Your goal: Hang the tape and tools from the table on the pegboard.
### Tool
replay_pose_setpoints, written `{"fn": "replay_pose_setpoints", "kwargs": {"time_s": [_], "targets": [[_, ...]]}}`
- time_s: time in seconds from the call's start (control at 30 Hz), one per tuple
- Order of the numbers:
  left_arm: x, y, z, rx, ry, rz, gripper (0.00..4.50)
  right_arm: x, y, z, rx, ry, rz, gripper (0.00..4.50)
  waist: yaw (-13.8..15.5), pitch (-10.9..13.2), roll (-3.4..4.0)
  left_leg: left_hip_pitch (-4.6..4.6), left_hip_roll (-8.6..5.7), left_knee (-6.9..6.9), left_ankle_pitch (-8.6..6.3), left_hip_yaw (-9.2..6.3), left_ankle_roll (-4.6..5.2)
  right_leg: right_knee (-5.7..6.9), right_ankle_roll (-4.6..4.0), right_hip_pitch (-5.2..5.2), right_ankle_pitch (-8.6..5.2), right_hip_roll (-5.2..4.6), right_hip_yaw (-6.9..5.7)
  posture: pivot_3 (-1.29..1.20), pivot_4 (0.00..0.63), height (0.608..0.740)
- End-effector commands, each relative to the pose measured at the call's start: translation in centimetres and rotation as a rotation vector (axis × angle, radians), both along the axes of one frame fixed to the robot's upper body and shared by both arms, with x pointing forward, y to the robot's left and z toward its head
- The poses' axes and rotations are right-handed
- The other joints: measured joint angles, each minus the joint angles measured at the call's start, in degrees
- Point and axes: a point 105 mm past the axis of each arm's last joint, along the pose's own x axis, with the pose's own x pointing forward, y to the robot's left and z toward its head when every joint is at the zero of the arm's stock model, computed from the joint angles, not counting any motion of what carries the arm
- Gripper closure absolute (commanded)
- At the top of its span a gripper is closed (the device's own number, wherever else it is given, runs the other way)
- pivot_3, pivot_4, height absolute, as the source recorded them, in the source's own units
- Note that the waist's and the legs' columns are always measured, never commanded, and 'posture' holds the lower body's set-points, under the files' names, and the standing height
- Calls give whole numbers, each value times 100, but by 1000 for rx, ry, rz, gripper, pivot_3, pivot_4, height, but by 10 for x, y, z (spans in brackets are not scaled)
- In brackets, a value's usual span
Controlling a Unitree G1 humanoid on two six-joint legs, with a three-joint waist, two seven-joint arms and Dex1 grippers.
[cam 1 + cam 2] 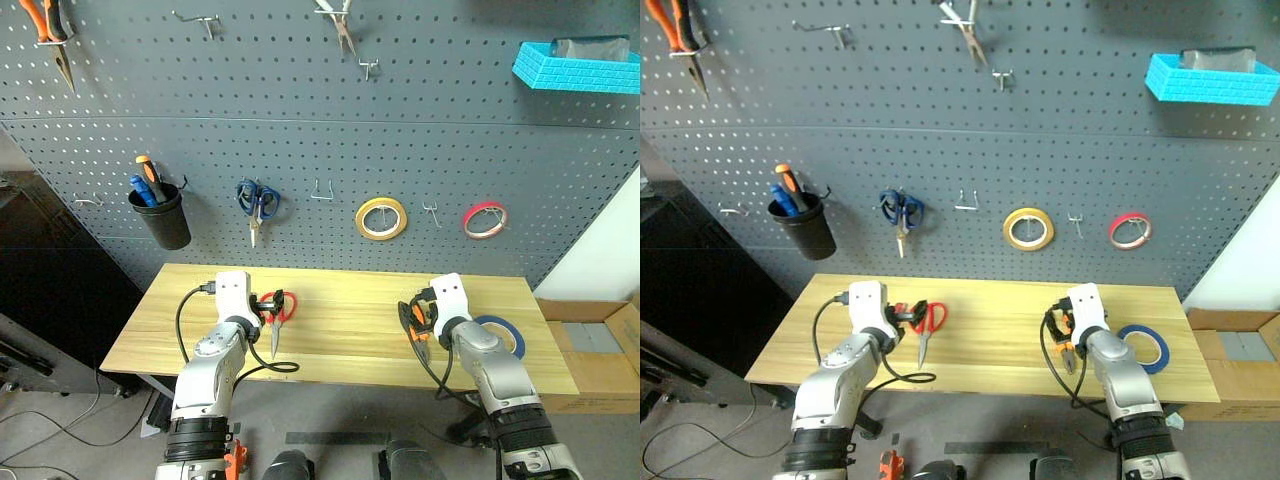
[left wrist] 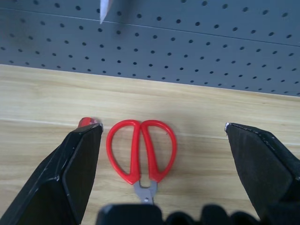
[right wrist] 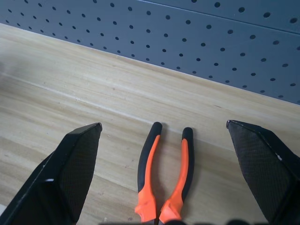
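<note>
Behind the light wooden plank table (image 1: 340, 330) rises the dark grey perforated pegboard (image 1: 320, 150) with its metal hooks. Both grippers stand wide apart and empty. Between the left gripper's (image 2: 164, 136) jaws lie the small red-handled scissors (image 2: 141, 152), flat on the wood; they look light and stiff, best pinched across the two loops. Between the right gripper's (image 3: 164, 126) jaws lie the orange-and-black-handled pliers (image 3: 164, 173), likely heavier, with rubbery handles offering a firm hold. Just beside that gripper rests the wide blue tape roll (image 1: 500, 335), probably light and slightly squashable.
</note>
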Motion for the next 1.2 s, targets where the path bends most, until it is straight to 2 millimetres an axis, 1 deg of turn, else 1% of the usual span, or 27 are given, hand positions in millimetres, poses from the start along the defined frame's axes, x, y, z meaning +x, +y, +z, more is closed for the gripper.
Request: {"fn": "replay_pose_setpoints", "kwargs": {"time_s": [0.03,0.13,0.2,0.4,0.57,0.9,1.03,1.2], "targets": [[8,3,20,0,-51,-1,0,10,0,18,12,-76,-13,73,23,-1,-1,0,0,0,0,0,0,0,0,0,0,0,0,-62,20,740],[10,4,24,-6,-73,7,0,10,1,18,13,-79,-13,73,27,-4,-1,0,0,0,0,1,0,0,4,0,2,0,0,-56,13,740],[10,5,24,19,-68,10,0,10,1,19,14,-81,-12,73,29,-4,-1,0,0,0,0,2,0,-1,26,0,15,0,1,-52,11,740],[8,3,20,26,-65,19,0,11,2,20,15,-85,-3,73,66,-11,-1,0,-1,0,0,2,0,0,27,-1,16,0,1,-46,0,740],[8,4,21,32,-73,24,0,13,5,23,11,-93,17,73,76,-14,-2,1,-1,1,0,2,0,1,27,0,17,0,2,-44,0,740],[15,-1,23,34,-90,17,0,16,-3,24,-1,-101,0,73,77,-29,-2,2,-1,1,1,4,0,1,28,0,18,0,3,-51,0,740],[17,-6,21,26,-89,-6,0,16,-8,26,-9,-106,-18,73,76,-35,-3,2,-1,1,1,4,0,2,29,0,19,1,3,-64,0,740],[28,-22,24,29,-102,-56,0,15,-18,29,-19,-116,-55,73,64,-41,-3,2,-2,3,1,6,0,1,32,2,20,1,4,-97,0,740]]}}
